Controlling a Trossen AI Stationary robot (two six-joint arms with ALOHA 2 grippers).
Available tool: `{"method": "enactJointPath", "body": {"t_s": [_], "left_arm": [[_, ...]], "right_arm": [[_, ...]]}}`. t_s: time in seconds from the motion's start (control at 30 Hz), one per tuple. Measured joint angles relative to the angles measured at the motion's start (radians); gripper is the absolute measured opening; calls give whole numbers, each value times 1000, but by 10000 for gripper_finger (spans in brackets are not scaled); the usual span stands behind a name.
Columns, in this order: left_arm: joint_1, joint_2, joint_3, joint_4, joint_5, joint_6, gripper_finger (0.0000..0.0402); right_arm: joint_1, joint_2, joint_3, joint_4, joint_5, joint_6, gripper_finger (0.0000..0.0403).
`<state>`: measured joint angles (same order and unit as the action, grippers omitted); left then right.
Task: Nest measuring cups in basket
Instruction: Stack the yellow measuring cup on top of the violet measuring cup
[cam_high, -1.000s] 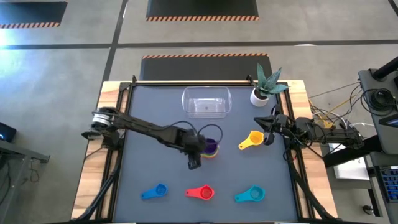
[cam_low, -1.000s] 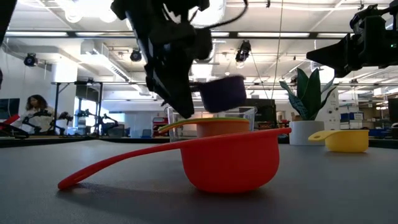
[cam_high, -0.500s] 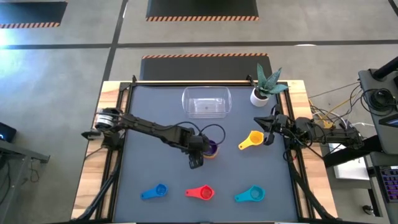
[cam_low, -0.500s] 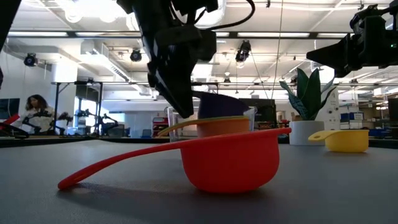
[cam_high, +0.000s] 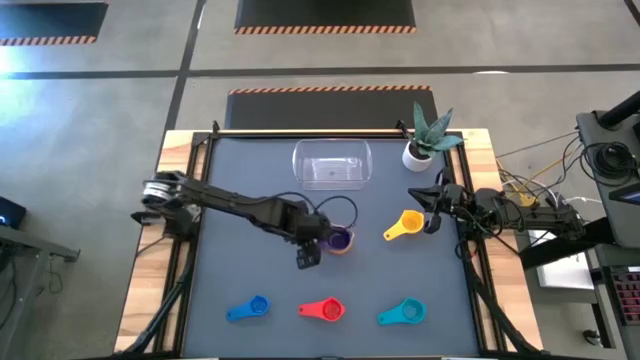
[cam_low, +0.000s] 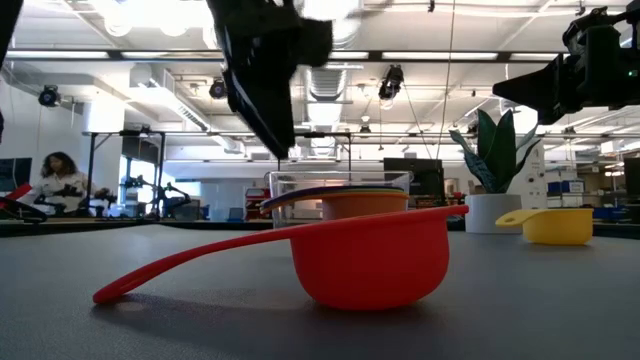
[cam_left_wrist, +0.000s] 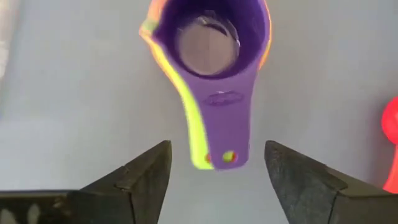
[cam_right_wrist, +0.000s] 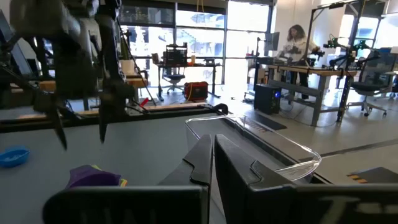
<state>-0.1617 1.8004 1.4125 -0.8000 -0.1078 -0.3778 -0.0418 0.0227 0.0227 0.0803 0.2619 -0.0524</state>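
Observation:
The purple cup (cam_left_wrist: 208, 43) sits nested in the green cup (cam_left_wrist: 186, 124), which sits in the orange cup (cam_left_wrist: 266, 37), mid-table (cam_high: 339, 240). My left gripper (cam_left_wrist: 217, 149) is open just above the stack. Its fingers stand on either side of the purple handle's end without touching it. It also shows in the high view (cam_high: 320, 238) and the low view (cam_low: 278, 140). The yellow cup (cam_high: 407, 224) lies right of the stack. My right gripper (cam_high: 432, 208) hangs shut beside it, touching nothing. The clear basket (cam_high: 332, 163) stands at the far middle.
The blue cup (cam_high: 250, 308), red cup (cam_high: 325, 310) and teal cup (cam_high: 403, 314) lie in a row near the front edge. A white plant pot (cam_high: 418, 152) stands right of the basket. A person stands in the room behind (cam_low: 55, 180).
My left gripper has lowered the purple cup into the green and orange stack, let go of it and risen. It has drawn back a little toward the table's left edge. The purple cup now rests nested in the stack.

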Motion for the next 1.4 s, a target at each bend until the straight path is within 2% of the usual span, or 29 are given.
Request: {"method": "enactJointPath", "body": {"t_s": [0.1, 0.2, 0.43, 0.6, 0.83, 0.97, 1.1, 1.2, 1.33, 1.4], "left_arm": [[-41, -119, -64, -2, -102, -29, 241], [-97, -263, -196, 48, -186, -88, 237], [-273, -607, -581, 427, -196, -180, 234], [-359, -748, -768, 606, -197, -269, 234], [-413, -770, -839, 621, -197, -338, 234], [-414, -748, -842, 630, -203, -312, 234], [-414, -723, -836, 639, -251, -277, 234], [-413, -707, -825, 643, -262, -256, 234], [-413, -686, -807, 644, -263, -242, 234], [-413, -675, -799, 645, -263, -235, 234]], "right_arm": [[0, 0, 0, 0, 0, 0, 9], [0, 0, 0, 0, 0, 0, 9], [0, 0, 0, 0, 0, 0, 9], [0, 0, 0, 0, 0, 0, 9], [0, 0, 0, 8, 0, -11, 9], [0, -1, 0, 13, 0, -10, 9], [0, -1, 0, 10, 0, -6, 9], [0, 0, 0, 18, 0, 48, 9], [0, 1, 1, 169, -26, 152, 9], [0, 3, 47, 178, -60, 154, 11]]}}
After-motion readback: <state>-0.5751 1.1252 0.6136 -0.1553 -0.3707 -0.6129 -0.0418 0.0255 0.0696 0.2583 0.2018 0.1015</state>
